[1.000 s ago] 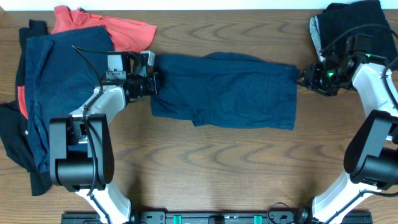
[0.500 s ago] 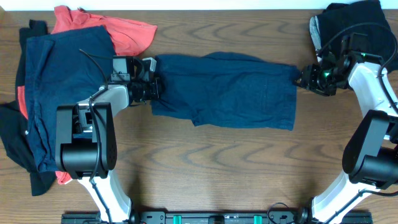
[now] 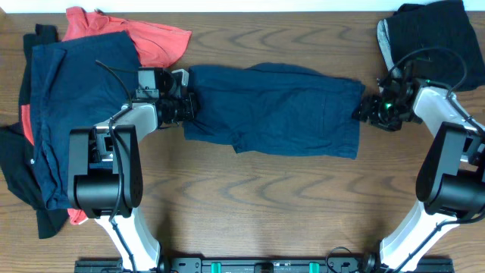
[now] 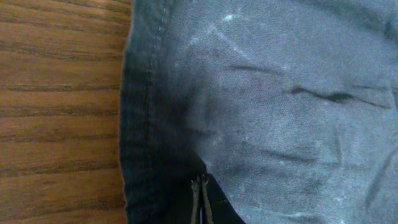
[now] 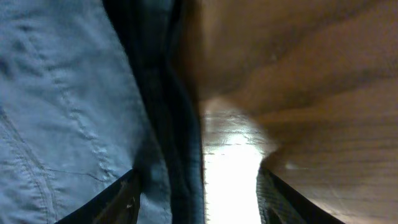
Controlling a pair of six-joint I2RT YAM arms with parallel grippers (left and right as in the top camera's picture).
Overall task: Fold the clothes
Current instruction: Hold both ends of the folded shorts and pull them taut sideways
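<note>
Left gripper (image 4: 200,199): fingertips pinched together on the navy garment's (image 3: 276,110) left hem.
Right gripper (image 5: 198,196): fingers wide apart, straddling its right edge.
Navy garment: spread mid-table (image 3: 250,205), seamed, lightly creased.
Left pile: navy piece (image 3: 72,98), coral shirt (image 3: 151,42), black piece (image 3: 19,171).
Right corner: black and grey pieces (image 3: 424,30).

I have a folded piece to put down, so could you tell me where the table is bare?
The widest bare table lies between the shorts and the near edge. A narrower strip runs behind them, between the coral shirt and the black pile. The left end is crowded with heaped clothes.
</note>
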